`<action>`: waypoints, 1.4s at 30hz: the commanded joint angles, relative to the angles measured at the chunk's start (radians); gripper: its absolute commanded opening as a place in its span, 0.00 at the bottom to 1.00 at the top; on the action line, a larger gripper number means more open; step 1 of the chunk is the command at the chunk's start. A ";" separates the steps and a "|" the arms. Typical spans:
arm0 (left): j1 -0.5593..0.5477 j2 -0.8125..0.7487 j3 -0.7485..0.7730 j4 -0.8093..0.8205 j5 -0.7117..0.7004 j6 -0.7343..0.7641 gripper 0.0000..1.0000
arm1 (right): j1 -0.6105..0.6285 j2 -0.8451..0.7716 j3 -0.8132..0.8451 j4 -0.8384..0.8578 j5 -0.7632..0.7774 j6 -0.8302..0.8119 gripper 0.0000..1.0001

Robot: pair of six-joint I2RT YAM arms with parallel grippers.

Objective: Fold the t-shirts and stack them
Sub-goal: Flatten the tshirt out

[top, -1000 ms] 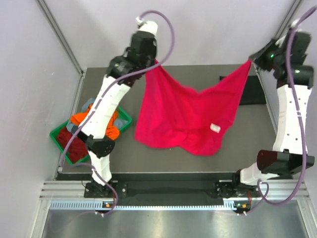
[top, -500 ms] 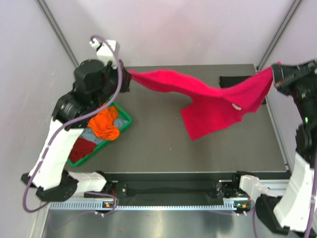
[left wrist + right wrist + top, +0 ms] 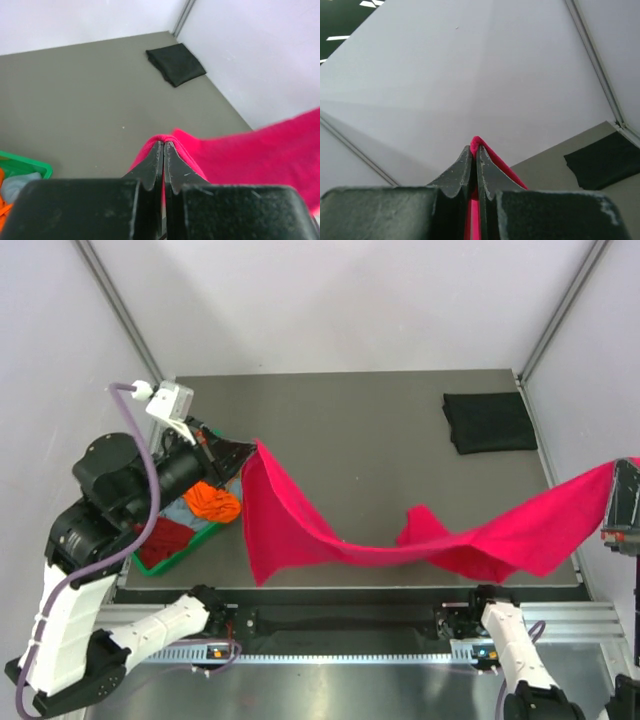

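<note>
The bright pink-red t-shirt (image 3: pixel 330 535) hangs stretched between both arms over the near part of the table. My left gripper (image 3: pixel 250 452) is shut on its left end, seen pinched in the left wrist view (image 3: pixel 164 143). My right gripper (image 3: pixel 612 480) is shut on its right end at the right edge, also pinched in the right wrist view (image 3: pixel 476 146). The cloth sags in the middle near the table's front edge. A folded black t-shirt (image 3: pixel 488 422) lies at the far right; it also shows in the left wrist view (image 3: pixel 176 63). Orange (image 3: pixel 215 502), dark red (image 3: pixel 165 540) and grey-blue tees lie in the tray.
A green plastic tray (image 3: pixel 190 550) stands at the table's left edge, partly under my left arm. Metal frame posts rise at the back corners. The enclosure's white walls close in on both sides.
Both arms have swung from the far side to the near side, carrying the pink-red t-shirt. It has spread out wide and now hangs over the front of the table.
</note>
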 commanded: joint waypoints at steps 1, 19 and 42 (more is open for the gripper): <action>0.000 0.065 0.006 0.022 -0.065 0.012 0.00 | 0.007 0.112 -0.096 0.062 -0.007 -0.013 0.00; 0.190 0.626 0.362 0.212 -0.121 0.161 0.00 | 0.007 0.696 0.097 0.344 -0.147 -0.102 0.00; 0.151 0.085 0.043 0.410 0.238 0.003 0.00 | 0.010 0.152 0.195 0.113 0.340 -0.067 0.00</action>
